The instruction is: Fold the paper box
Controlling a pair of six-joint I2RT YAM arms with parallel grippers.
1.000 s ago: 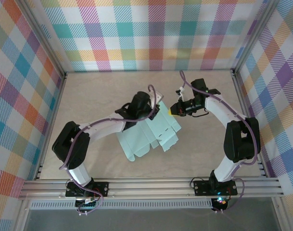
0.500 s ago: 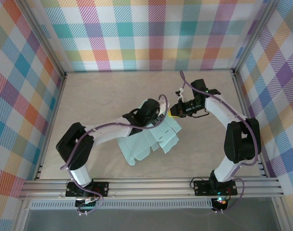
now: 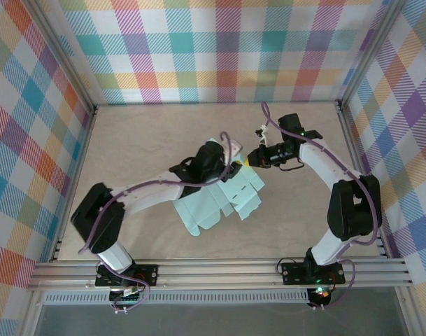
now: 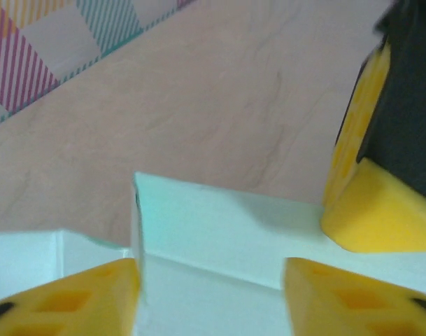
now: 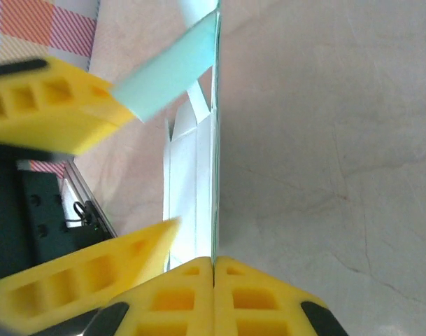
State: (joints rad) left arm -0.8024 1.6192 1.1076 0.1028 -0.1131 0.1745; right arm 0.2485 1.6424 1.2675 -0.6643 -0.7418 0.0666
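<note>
Paper box (image 3: 216,203): mint-teal die-cut sheet, held up at a slant over the middle of the table (image 3: 129,154), far flap raised. Right gripper (image 5: 213,262): fingers pressed together on the sheet's thin edge. Left gripper (image 4: 209,280): jaws parted, astride the raised flap, just beside the right gripper.

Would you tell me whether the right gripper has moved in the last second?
No; against the table's back edge, the right gripper holds its place, pinching the paper box.

Lab cell: plaid walls (image 3: 219,49), aluminium frame (image 3: 219,269)
</note>
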